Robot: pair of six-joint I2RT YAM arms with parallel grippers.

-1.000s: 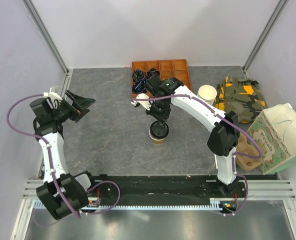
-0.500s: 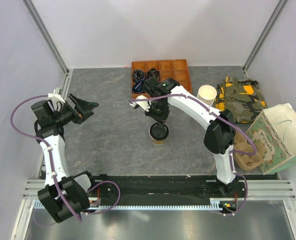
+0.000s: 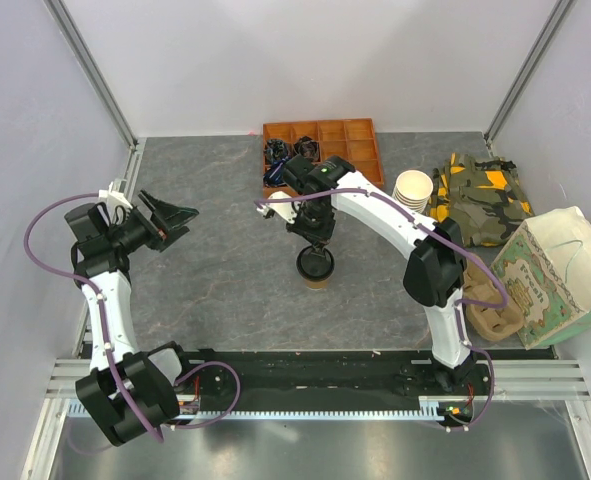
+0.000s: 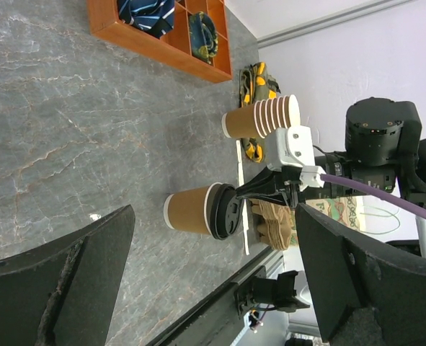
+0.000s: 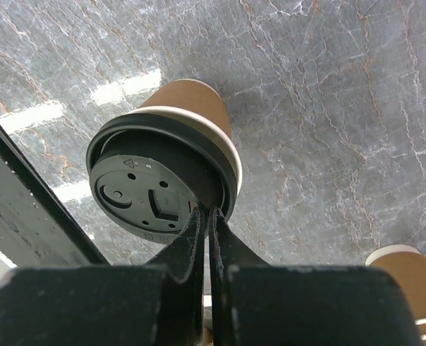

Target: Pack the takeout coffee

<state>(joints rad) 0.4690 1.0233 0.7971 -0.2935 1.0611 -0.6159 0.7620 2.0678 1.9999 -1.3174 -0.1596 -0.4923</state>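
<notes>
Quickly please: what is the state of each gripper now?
Left gripper: open, holding nothing.
Right gripper: shut, tips at the rim of the coffee lid; whether it pinches the rim cannot be told.

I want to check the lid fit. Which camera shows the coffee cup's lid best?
The right wrist view: the lid is close and face-on, markings clear. The left wrist view shows it nearly edge-on; the top view shows it small.
</notes>
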